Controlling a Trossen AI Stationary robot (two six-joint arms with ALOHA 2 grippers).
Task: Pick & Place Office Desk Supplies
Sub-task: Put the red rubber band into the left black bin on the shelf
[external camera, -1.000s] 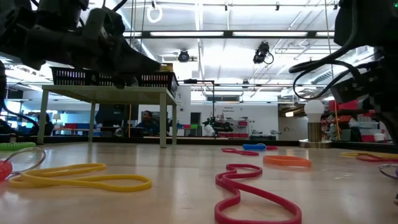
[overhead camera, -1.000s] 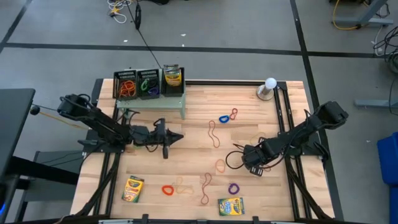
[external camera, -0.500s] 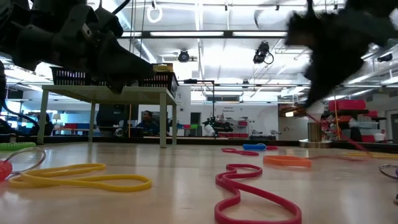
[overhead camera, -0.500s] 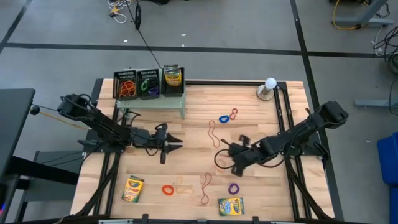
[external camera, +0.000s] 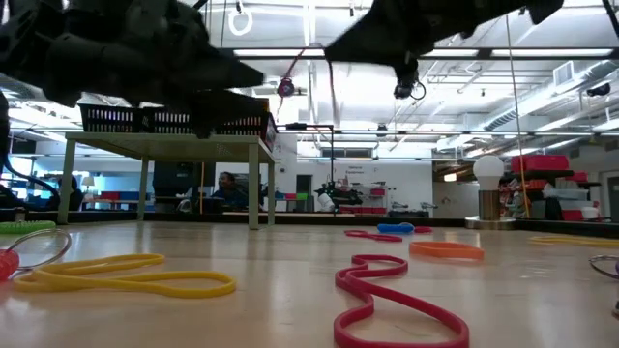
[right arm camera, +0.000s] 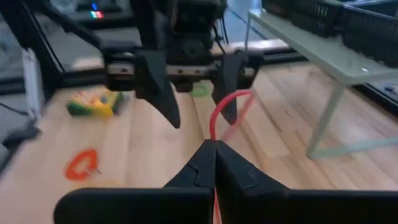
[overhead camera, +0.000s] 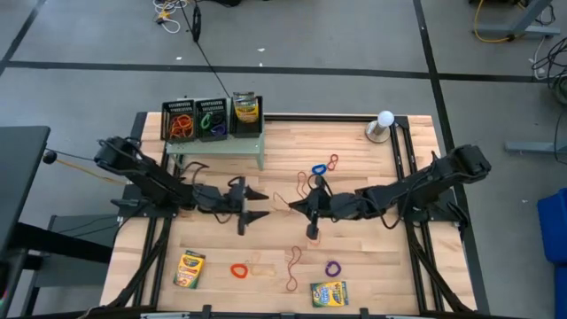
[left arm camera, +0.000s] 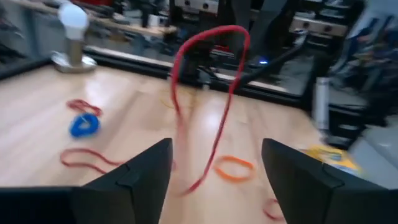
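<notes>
My right gripper is shut on a thin red rubber band at mid-table, pointing toward the table's left edge. The band hangs as a long loop below it in the low view. My left gripper faces it from the left. It is open, and its fingers stand apart just short of the band without touching it. More rubber bands lie loose on the wooden table: blue, purple and orange-red. Two crayon boxes lie flat near the front edge. My right gripper pinches one short stretch of the red rubber band between its two shut fingertips. The fingers come nearly level from the table's right side. The rest of the band hangs slack as a loop, clear of the table.
A pale green stand at the far left carries black mesh trays holding bands, and a crayon box. A white globe on a grey base stands at the far right corner. Other bands lie in front of both grippers.
My right gripper has risen and swung toward the table's left, tipping from pointing down to nearly level. It has carried the red band up off the table. My left gripper has opened wide and edged toward the right gripper.
</notes>
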